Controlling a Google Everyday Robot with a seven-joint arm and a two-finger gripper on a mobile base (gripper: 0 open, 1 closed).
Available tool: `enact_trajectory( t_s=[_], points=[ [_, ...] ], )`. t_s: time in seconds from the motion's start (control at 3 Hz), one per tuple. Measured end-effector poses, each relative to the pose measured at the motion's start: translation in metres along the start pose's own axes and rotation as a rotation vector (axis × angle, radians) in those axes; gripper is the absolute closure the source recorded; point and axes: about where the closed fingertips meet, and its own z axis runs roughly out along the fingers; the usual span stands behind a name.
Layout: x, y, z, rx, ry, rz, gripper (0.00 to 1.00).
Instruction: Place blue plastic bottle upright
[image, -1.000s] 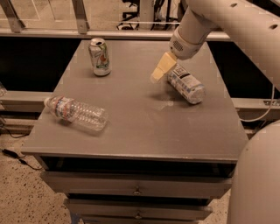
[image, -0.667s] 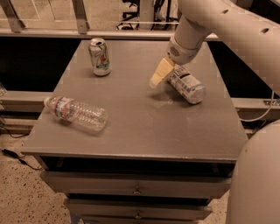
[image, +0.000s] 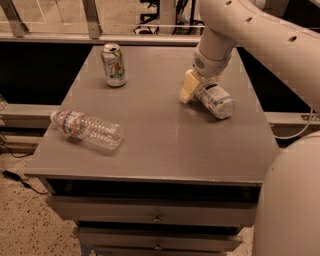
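Note:
The blue plastic bottle (image: 217, 100) lies on its side on the right half of the grey table top (image: 165, 135), its white patterned label facing up and its lower end pointing to the front right. My gripper (image: 194, 91) hangs from the white arm and is down at the bottle's far left end, close against it just above the table. That end of the bottle is hidden behind the gripper.
A silver-green drink can (image: 114, 65) stands upright at the back left. A longer clear ribbed bottle (image: 87, 130) with a red-blue label lies on its side near the front left edge. Drawers sit below the table front. My white arm fills the right side.
My gripper has moved down and slightly to the right, closer to the table at the bottle's far end. The bottle, the can and the ribbed bottle have not moved.

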Motion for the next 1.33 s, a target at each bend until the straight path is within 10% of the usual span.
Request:
enact_trajectory(
  t_s=[0.67,1.33],
  points=[
    [-0.016,-0.003,-0.019,0.031,-0.045,-0.012,0.87],
    [-0.053,0.006,-0.079,-0.108,-0.483,-0.15,1.0]
  ],
)
